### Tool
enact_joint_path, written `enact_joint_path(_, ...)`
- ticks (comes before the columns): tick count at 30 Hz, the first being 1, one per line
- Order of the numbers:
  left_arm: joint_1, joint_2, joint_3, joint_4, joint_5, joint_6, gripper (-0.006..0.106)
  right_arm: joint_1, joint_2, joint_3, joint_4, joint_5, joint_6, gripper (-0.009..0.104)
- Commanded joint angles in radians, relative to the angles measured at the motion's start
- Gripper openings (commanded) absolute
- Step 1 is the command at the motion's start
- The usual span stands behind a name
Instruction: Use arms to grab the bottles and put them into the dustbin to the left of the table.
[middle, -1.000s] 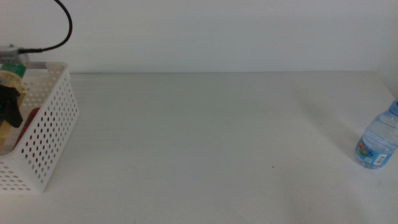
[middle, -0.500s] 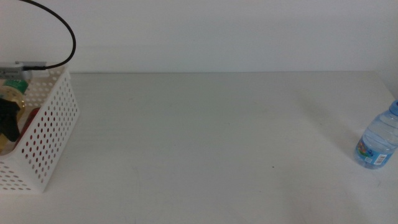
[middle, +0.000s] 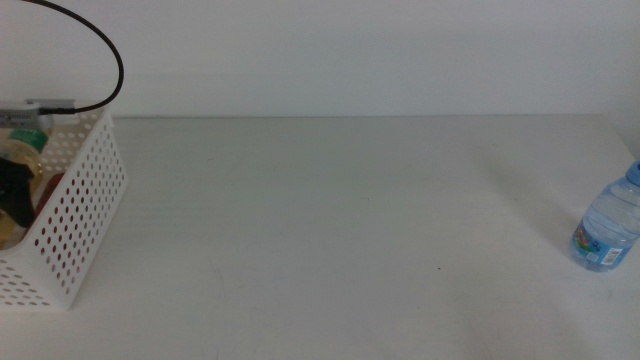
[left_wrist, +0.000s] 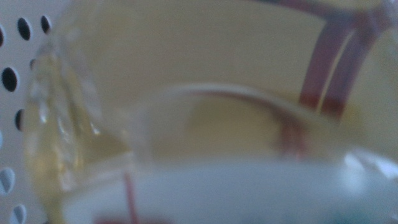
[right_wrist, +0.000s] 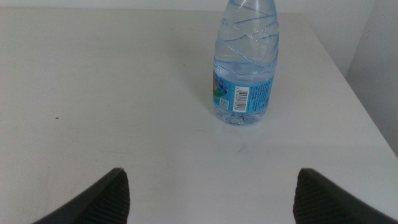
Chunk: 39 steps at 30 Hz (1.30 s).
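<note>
Since a second ago the left gripper (middle: 12, 190) and pale-yellow bottle (middle: 20, 172) sink lower inside the dustbin (middle: 80, 210); jaw state cannot be told. Release only once the bottle rests on the bin floor. Right gripper (right_wrist: 211, 196) waits with jaws spread, facing the upright water bottle (right_wrist: 246, 62) at the table's (middle: 330, 220) right edge.

The left wrist view was a close blur of the pale-yellow plastic drink bottle (left_wrist: 205, 68). The clear, blue-labelled water bottle (middle: 606, 232) was cropped by the middle view's right edge.
</note>
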Motion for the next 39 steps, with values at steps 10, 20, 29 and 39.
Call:
enact_joint_path(10,-0.001,-0.128,-0.035,-0.171,-0.004,-0.015,0.090,-0.006,-0.027,-0.002,-0.013,-0.071,-0.010,0.074)
enact_joint_path(20,-0.179,-0.318,-0.034,-0.131,-0.041,-0.092,0.086,-0.006,-0.027,-0.002,-0.013,-0.071,-0.010,0.074)
enact_joint_path(29,-0.403,-0.578,0.224,-0.177,-0.332,-0.107,0.076,-0.006,-0.027,-0.002,-0.013,-0.071,-0.010,0.074)
enact_joint_path(39,-0.644,-0.906,0.641,-0.205,-0.688,-0.102,0.074,-0.006,-0.027,-0.002,-0.013,-0.071,-0.010,0.074)
